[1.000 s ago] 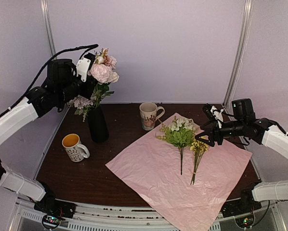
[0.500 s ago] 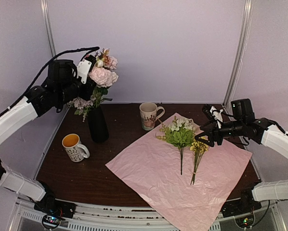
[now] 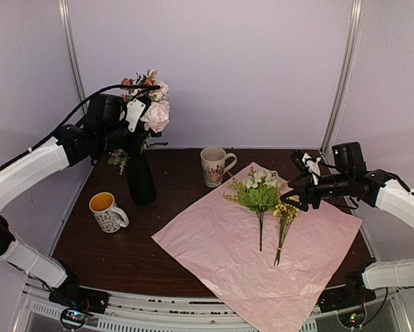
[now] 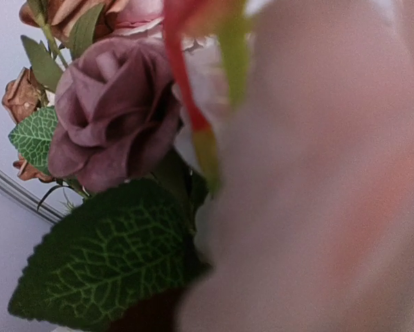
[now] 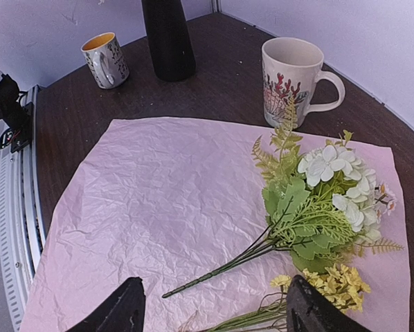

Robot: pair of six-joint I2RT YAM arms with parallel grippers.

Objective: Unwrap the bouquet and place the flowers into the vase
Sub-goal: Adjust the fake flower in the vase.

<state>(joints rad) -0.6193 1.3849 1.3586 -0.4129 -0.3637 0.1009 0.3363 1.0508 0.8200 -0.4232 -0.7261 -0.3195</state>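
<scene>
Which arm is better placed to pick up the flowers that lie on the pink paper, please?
The right, I would say. The right gripper, open, hangs over the yellow sprig, beside the white bunch on the paper. The left gripper is up among the blooms in the vase.

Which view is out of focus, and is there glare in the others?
Left wrist view: a pale pink petal fills the right half as blur, too near the lens; the mauve rose and veined leaf are sharper. Right wrist view: sharp, the pink paper evenly lit. Top view: soft light, no glare, no hard shadows.
</scene>
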